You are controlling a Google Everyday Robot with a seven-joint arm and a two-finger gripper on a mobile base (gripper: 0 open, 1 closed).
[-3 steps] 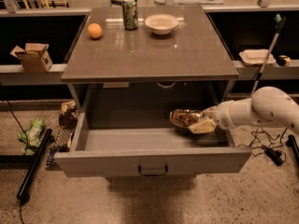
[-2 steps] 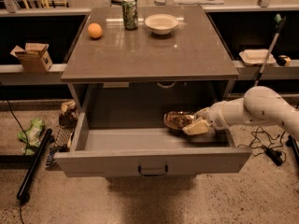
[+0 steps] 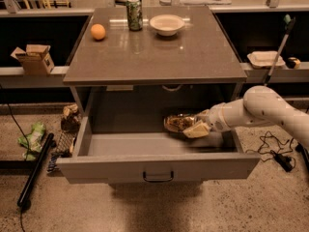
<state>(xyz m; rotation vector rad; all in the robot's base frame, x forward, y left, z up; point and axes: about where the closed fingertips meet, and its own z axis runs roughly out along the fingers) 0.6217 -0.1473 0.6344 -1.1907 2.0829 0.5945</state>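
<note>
Inside the open drawer (image 3: 106,166), the gripper (image 3: 197,128) comes in from the right, letting go of a shiny brown snack bag (image 3: 176,123) above the floor, and beyond on the table (image 3: 193,52) sit an orange (image 3: 98,31), can (image 3: 134,14) and bowl (image 3: 167,24).

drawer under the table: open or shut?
Open: the drawer is pulled out, its floor showing; the gripper is letting go of a snack bag over that floor.
</note>
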